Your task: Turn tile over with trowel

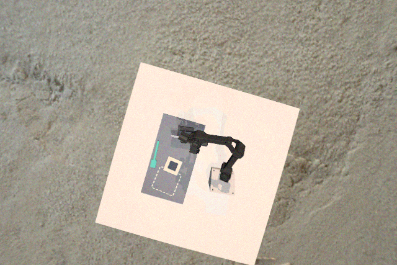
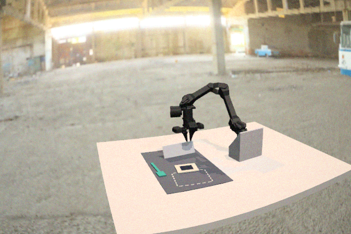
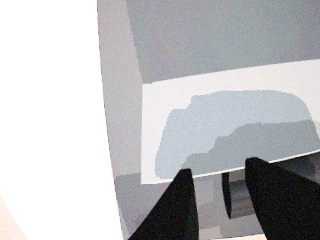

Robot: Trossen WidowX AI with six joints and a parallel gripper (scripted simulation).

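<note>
The tile (image 1: 167, 161) (image 2: 177, 170) lies flat at the upper edge of the dashed outline (image 1: 162, 191) (image 2: 194, 183), mostly outside it. Its dark square faces up, so I judge that the turning is not done. Beside it, nearer the long edge of the mat (image 1: 147, 188) (image 2: 167, 187) (image 3: 112, 100), is the green trowel (image 1: 156, 151) (image 2: 160, 173), also flat and touched by nobody. Farther out, a pale upright board (image 1: 174, 136) (image 2: 177, 150) (image 3: 230, 107) stands toward the other end of the mat, and my gripper (image 1: 179, 136) (image 2: 188, 141) (image 3: 219, 174) hangs close to it, pointing down. The fingers are a little apart and grasp nothing.

I think the step in hand is to fetch the trowel. I would first rise enough to pass the board, then come above the handle, open wider, and turn the fingers so that they close across its narrow width. The handle looks thin and low, so I should descend slowly and grip it squarely; otherwise the blade could twist when it takes the weight of the tile.
</note>
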